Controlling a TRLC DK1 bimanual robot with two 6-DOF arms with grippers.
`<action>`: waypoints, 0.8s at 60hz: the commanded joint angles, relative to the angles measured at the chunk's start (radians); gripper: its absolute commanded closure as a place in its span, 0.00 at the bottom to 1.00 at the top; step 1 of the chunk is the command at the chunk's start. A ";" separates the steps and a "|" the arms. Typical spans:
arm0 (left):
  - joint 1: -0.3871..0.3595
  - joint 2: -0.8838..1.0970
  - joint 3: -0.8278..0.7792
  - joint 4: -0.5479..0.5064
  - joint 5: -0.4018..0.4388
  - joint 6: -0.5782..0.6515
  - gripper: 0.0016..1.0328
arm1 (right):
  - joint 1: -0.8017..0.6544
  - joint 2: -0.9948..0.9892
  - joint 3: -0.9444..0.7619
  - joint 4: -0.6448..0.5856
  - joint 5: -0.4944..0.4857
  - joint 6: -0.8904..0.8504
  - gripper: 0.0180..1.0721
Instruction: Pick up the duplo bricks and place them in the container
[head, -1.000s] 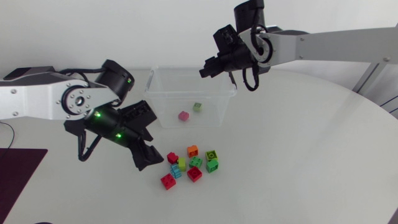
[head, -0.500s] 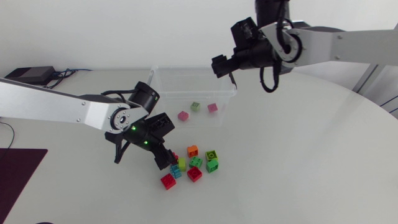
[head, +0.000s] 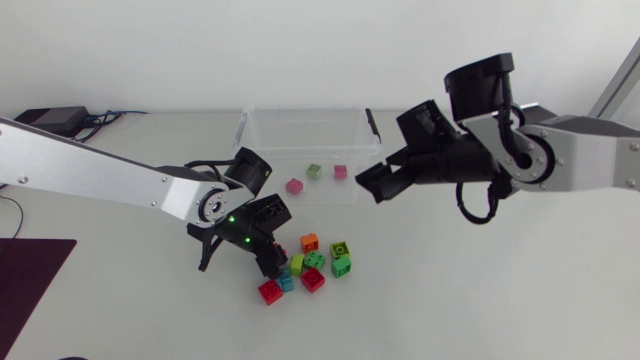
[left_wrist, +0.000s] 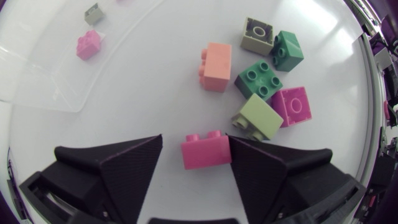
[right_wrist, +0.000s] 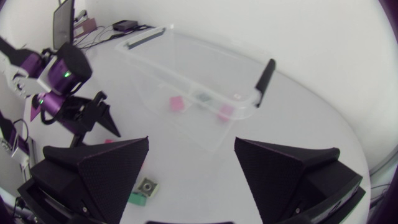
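Straddling pink brick (left_wrist: 206, 149) with left gripper (left_wrist: 195, 139), fingers (left_wrist: 124, 168) apart, set to clamp; moving right gripper (head: 372, 186) beside container (head: 305, 112), fingers (right_wrist: 106, 165) apart and empty, probably for clearance.

Tight brick cluster (left_wrist: 260, 79) ahead of left claw (left_wrist: 195, 145)

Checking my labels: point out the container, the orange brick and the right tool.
container (head: 305, 111), head view, on its far rim.
orange brick (head: 310, 242), head view, on its top face.
right tool (right_wrist: 191, 139), right wrist view, midway between its open fingertips.
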 joint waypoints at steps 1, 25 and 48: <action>-0.001 0.023 -0.027 0.003 -0.002 -0.006 0.89 | 0.043 -0.020 -0.059 -0.015 -0.010 -0.022 0.05; 0.024 -0.280 -0.042 -0.095 0.009 0.021 0.93 | 0.191 0.284 0.035 -0.156 0.077 0.093 0.05; 0.079 -0.478 0.070 -0.049 0.050 -0.022 0.93 | 0.210 0.468 0.148 -0.153 0.166 0.188 0.13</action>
